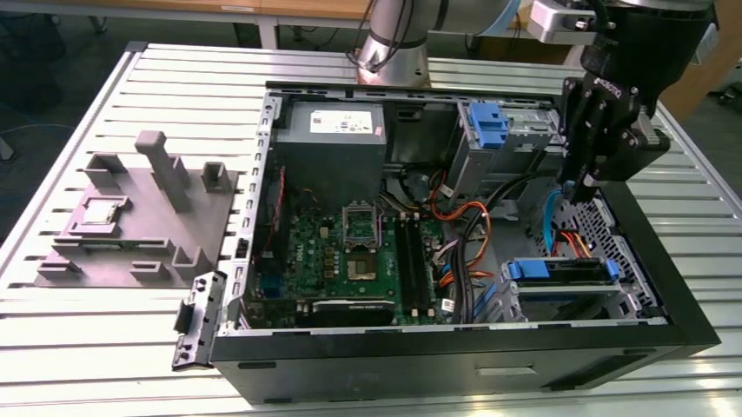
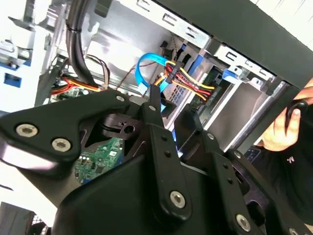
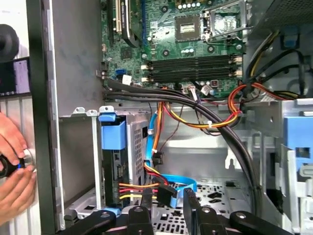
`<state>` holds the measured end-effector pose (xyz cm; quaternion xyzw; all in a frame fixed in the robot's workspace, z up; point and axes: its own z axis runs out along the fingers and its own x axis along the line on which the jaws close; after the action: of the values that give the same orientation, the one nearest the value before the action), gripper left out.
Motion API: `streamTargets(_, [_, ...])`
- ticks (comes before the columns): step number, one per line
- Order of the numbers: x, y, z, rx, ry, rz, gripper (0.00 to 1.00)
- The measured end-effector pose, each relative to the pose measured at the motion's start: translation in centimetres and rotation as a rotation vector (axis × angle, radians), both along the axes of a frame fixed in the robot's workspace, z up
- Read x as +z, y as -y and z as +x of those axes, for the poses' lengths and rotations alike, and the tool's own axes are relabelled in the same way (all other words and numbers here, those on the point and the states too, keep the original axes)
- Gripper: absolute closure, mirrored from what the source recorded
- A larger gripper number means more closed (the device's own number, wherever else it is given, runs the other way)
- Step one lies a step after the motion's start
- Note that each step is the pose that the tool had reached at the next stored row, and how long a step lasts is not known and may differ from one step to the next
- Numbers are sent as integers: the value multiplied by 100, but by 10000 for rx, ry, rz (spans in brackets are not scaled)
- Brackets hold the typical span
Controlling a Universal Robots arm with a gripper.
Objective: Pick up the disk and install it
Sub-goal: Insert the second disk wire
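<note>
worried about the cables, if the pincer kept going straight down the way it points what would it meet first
Probably the blue data cable and the red-yellow power wires just below the pincer, above the perforated case floor. Depth is unclear, so it might slip past them.

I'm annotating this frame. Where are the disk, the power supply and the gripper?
disk (image 1: 559, 272): exterior view, dark face inside the blue bracket.
power supply (image 1: 333, 143): exterior view, grey top below the sticker.
gripper (image 1: 579, 184): exterior view, between its fingertips.
</note>
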<state>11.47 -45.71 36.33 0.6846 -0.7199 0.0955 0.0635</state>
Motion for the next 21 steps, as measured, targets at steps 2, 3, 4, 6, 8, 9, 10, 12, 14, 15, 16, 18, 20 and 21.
streamTargets(2, [-4, -3, -8, 1, 7, -30, 61])
streamTargets(3, [-3, -7, -9, 2, 8, -33, 61])
streamTargets(4, [-4, -12, -9, 1, 8, -31, 61])
streamTargets(6, [-10, -14, -10, -3, 9, -35, 63])
streamTargets(8, [-31, -15, -10, -6, 27, -86, 69])
streamTargets(9, [-43, -15, -10, -7, 36, -116, 69])
streamTargets(10, [-54, -14, -10, -7, 44, -149, 76])
streamTargets(12, [-74, -15, -10, -7, 62, -233, 76])
streamTargets(14, [-92, -15, -10, -8, 78, -330, 76])
streamTargets(15, [-99, -15, -10, -7, 86, -390, 75])
streamTargets(16, [-105, -15, -10, -7, 92, -457, 75])
streamTargets(18, [-118, -15, -10, -7, 103, -596, 69])
streamTargets(20, [-126, -15, -10, -7, 111, -744, 69])
streamTargets(21, [-129, -15, -10, -6, 114, -820, 70])
